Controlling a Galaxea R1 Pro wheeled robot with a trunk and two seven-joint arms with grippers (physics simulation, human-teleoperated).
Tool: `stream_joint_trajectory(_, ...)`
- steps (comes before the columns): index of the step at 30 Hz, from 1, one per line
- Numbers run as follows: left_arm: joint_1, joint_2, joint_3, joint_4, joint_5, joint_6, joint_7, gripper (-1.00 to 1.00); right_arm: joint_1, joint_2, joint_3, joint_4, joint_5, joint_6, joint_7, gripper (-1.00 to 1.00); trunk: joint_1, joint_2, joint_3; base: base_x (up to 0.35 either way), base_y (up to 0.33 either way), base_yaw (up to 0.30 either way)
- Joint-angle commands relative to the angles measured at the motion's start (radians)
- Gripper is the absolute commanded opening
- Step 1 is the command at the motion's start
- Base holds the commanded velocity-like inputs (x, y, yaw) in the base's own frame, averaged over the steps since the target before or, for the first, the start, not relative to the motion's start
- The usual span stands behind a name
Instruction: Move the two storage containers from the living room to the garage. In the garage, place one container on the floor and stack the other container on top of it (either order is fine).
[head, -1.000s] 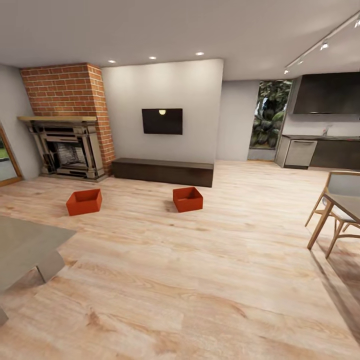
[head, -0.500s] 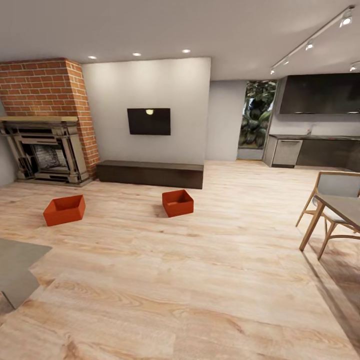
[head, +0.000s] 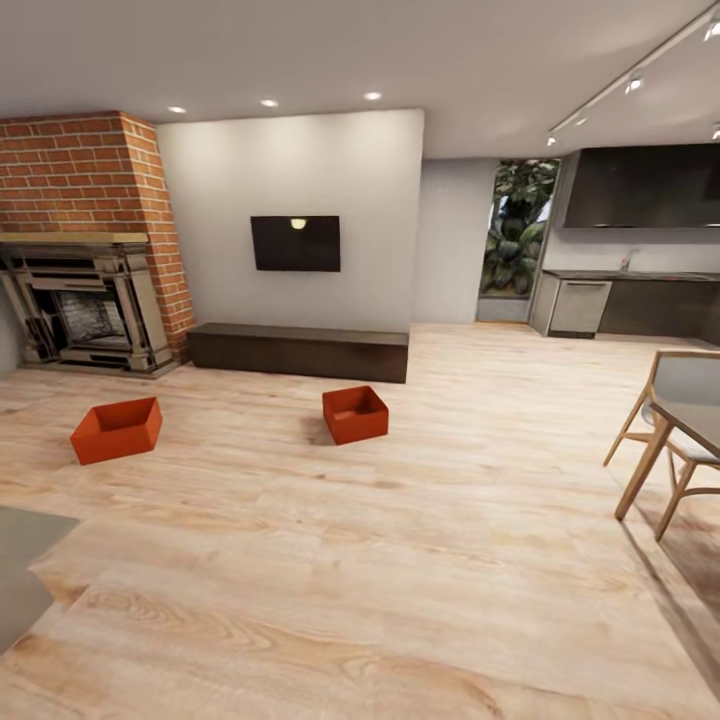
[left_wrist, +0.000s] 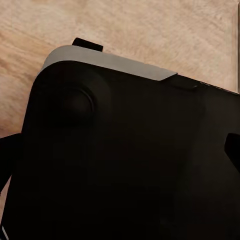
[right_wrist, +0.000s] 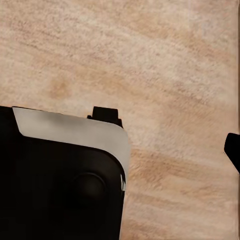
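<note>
Both storage containers (head: 116, 430) (head: 355, 414) sit apart on living-room wood floor (head: 400, 560).

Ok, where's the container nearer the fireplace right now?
In the head view, the left container sits on the wood floor, in front of the fireplace.

You were in a home's living room, brick fireplace (head: 85, 240), wall TV (head: 295, 243), low bench (head: 298, 351), kitchen counter (head: 630, 275) beyond.

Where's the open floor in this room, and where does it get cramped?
Open: the wide wood floor this side of the two orange tubs, and the strip between them. Cramped: beside the chair and table at right, and the grey furniture corner at left.
</note>
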Motion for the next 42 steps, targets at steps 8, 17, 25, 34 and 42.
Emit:
stream_joint_trajectory(8,0.0,0.0,0.0,0.0,0.003,-0.002,0.001,1.0,-0.001,0.0,0.008,0.003,-0.012,-0.006,-0.002,1.0,0.001,0.0,-0.001,0.326,0.0,0.0)
stream_joint_trajectory(17,0.0,0.0,-0.002,0.0,0.001,-0.002,0.001,1.0,-0.001,0.001,0.008,0.003,-0.014,-0.007,-0.003,1.0,0.001,0.0,-0.001,0.326,-0.009,0.0)
stream_joint_trajectory(25,0.0,0.0,-0.002,0.0,0.001,-0.002,0.001,1.0,-0.001,0.002,0.008,0.003,-0.014,-0.006,-0.003,1.0,0.001,0.0,-0.001,0.316,-0.115,0.0)
stream_joint_trajectory(34,0.0,0.0,-0.002,0.0,0.001,-0.002,0.001,1.0,-0.001,0.002,0.008,0.003,-0.014,-0.006,-0.003,1.0,0.001,0.0,-0.001,0.305,-0.183,0.0)
stream_joint_trajectory(42,0.0,0.001,-0.001,0.0,0.001,-0.002,0.001,1.0,-0.001,0.001,0.008,0.003,-0.014,-0.006,-0.003,1.0,0.001,0.0,-0.001,0.303,-0.187,0.0)
